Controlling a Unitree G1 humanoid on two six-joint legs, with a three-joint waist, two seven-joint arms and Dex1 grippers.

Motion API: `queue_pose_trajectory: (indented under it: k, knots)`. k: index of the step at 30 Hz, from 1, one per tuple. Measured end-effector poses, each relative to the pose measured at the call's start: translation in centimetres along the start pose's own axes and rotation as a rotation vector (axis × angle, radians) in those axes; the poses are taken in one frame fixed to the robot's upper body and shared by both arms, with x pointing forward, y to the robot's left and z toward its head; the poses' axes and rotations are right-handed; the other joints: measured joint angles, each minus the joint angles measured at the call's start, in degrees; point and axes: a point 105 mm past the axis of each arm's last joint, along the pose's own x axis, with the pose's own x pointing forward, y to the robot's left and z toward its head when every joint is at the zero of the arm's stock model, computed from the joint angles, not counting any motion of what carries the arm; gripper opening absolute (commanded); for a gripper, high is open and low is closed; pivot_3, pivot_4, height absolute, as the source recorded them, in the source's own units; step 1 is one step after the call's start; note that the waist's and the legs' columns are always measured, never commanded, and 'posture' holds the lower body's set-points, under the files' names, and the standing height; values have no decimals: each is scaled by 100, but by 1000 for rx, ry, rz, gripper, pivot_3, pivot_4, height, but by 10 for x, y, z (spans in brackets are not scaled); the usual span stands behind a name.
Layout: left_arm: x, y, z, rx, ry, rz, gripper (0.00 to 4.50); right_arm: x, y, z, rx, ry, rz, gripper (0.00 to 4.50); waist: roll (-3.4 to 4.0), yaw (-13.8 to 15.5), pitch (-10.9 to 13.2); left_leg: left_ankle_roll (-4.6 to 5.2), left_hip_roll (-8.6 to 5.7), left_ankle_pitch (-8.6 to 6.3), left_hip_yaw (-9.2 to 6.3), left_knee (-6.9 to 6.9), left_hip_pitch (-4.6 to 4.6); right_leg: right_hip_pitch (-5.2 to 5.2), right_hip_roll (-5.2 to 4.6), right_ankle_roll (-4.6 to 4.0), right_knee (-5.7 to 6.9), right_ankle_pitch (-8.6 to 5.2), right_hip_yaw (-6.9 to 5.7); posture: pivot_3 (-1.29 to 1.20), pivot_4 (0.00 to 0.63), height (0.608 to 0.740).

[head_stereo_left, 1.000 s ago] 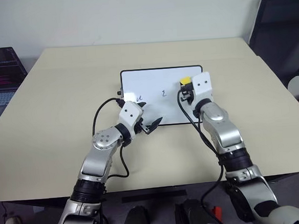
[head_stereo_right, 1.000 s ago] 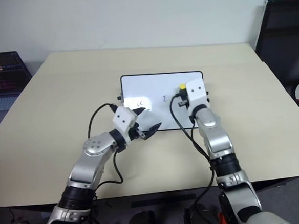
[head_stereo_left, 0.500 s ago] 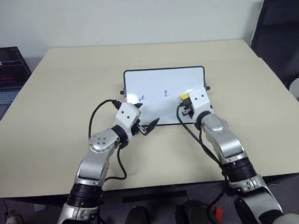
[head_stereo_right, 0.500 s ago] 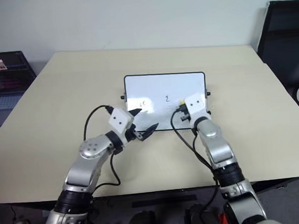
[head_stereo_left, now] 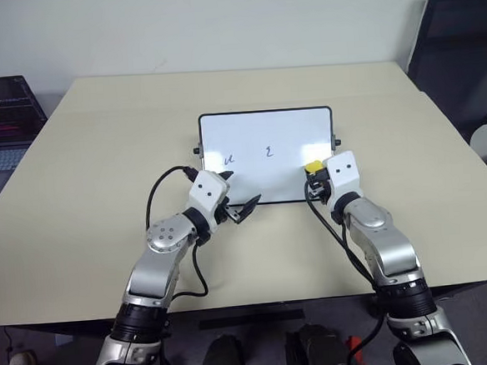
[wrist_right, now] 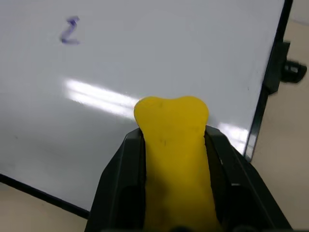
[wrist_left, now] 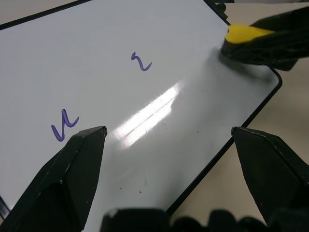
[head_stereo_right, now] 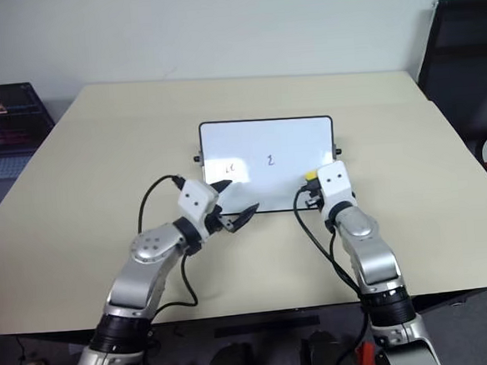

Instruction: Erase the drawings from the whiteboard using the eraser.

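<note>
R gripper (head_stereo_left: 314, 175), pinching eraser (head_stereo_left: 313, 168), has pulled back from upper R of whiteboard (head_stereo_left: 265, 131) to near R corner. R drawing gone; two drawings (head_stereo_left: 249, 155) remain mid/L. L gripper (head_stereo_left: 238, 199) spread, idle at near edge. Next, prob. sweep left.

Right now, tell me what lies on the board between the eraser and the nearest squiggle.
Nothing: bare glossy whiteboard with a glare streak runs from the eraser, held in the right gripper, to the nearest drawing, as the right wrist view shows.
</note>
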Motion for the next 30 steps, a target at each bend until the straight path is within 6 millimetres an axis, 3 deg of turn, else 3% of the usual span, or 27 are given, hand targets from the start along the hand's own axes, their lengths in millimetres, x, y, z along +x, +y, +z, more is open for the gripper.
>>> queue_pose_trajectory:
  k: [2,6,13,20,30]
  knots:
    - [-8,6,-1,-26,-11,48,4500,-10,2,2,-32,-43,54,1200,0,2,0,-4,2,-4,-4,-2,-5,-2,-1,0,-2,-2,-1,0,150,740]
    - [-32,21,-13,-72,2,162,4500,-31,1,-13,-130,-55,136,1200,0,2,1,-6,2,-5,-1,0,-4,-2,-3,0,-4,-3,-1,0,150,740]
    - [-43,32,-16,-64,0,226,4500,-28,4,-16,-156,-84,171,1200,-1,11,6,-2,0,-1,4,11,21,13,-1,-3,7,-3,4,0,150,740]
    - [-42,33,-14,-54,-9,233,4500,-13,18,-5,-155,-120,204,1200,0,20,6,-5,0,-3,5,0,12,5,1,-8,2,-9,2,0,150,740]
    - [-19,35,-5,-40,-30,165,4500,57,35,50,-201,-207,200,1200,0,12,7,-4,-5,-2,6,4,13,5,7,-8,6,-5,0,0,150,740]
